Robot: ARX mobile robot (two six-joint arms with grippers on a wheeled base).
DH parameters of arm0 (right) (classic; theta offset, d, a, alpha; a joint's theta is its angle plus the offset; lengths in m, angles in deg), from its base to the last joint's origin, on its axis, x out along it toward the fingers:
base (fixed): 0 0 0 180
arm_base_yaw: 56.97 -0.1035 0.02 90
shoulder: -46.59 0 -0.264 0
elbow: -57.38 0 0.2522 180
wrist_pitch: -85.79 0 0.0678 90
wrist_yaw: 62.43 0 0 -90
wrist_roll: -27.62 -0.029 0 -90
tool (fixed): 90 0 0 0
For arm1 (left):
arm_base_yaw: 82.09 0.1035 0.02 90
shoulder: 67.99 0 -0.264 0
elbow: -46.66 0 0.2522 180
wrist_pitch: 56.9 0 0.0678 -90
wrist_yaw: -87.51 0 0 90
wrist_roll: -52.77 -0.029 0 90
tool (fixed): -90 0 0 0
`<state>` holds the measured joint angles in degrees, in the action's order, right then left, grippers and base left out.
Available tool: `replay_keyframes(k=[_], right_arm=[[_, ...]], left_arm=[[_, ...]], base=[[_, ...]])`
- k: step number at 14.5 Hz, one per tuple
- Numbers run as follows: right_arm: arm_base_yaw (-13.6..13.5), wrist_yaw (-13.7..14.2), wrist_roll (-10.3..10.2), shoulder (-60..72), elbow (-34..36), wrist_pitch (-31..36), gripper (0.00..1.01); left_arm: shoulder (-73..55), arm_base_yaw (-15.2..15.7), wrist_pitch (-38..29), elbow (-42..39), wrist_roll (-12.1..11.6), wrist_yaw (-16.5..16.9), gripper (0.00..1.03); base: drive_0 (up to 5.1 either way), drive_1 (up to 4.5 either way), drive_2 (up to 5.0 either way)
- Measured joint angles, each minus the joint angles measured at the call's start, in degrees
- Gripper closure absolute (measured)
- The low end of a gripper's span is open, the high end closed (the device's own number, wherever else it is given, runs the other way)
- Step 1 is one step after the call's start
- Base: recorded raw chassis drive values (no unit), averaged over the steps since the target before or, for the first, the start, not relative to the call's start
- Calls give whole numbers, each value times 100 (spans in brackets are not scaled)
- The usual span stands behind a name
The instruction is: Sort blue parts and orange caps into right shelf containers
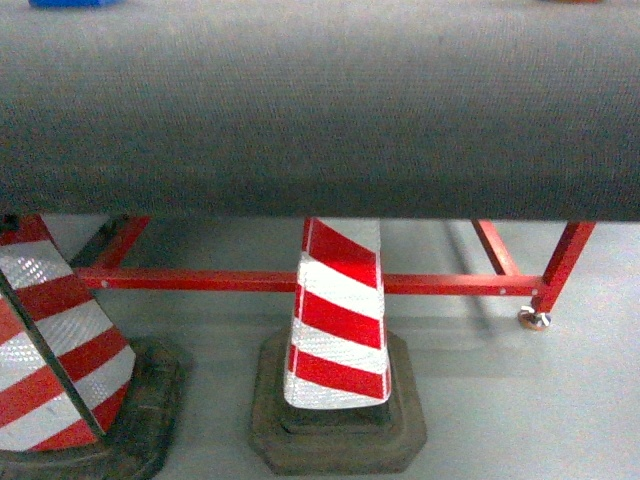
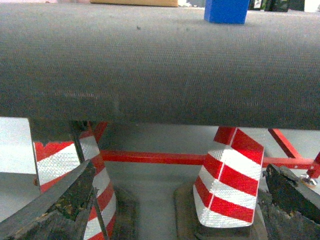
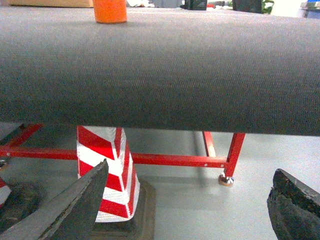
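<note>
A blue part (image 2: 226,11) stands at the far side of the grey-clothed table (image 2: 150,65); the head view catches only its lower edge (image 1: 70,3) at top left. An orange cap (image 3: 110,11) sits far back on the same table (image 3: 200,70), barely showing as an orange sliver (image 1: 572,1) in the head view. My left gripper (image 2: 177,200) hangs open in front of the table's near edge, nothing between its fingers (image 2: 65,200). My right gripper (image 3: 187,205) is likewise open and empty, its fingers (image 3: 295,205) wide apart. The shelf containers are out of view.
Under the table, red-and-white striped cones (image 1: 338,320) (image 1: 55,350) stand on dark rubber bases on the grey floor. A red metal frame (image 1: 200,281) with a footed leg (image 1: 535,319) braces the table. A cardboard edge (image 2: 135,2) lies beyond the table.
</note>
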<state>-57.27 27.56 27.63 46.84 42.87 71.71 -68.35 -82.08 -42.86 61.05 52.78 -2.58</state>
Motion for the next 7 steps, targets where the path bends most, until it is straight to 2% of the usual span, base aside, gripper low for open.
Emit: replay_keyframes(k=[7], right_arm=[[0,2,0,0,0,9,3]], left_arm=[[0,0,-2,0,-2,9,5]], base=[[0,0,0]])
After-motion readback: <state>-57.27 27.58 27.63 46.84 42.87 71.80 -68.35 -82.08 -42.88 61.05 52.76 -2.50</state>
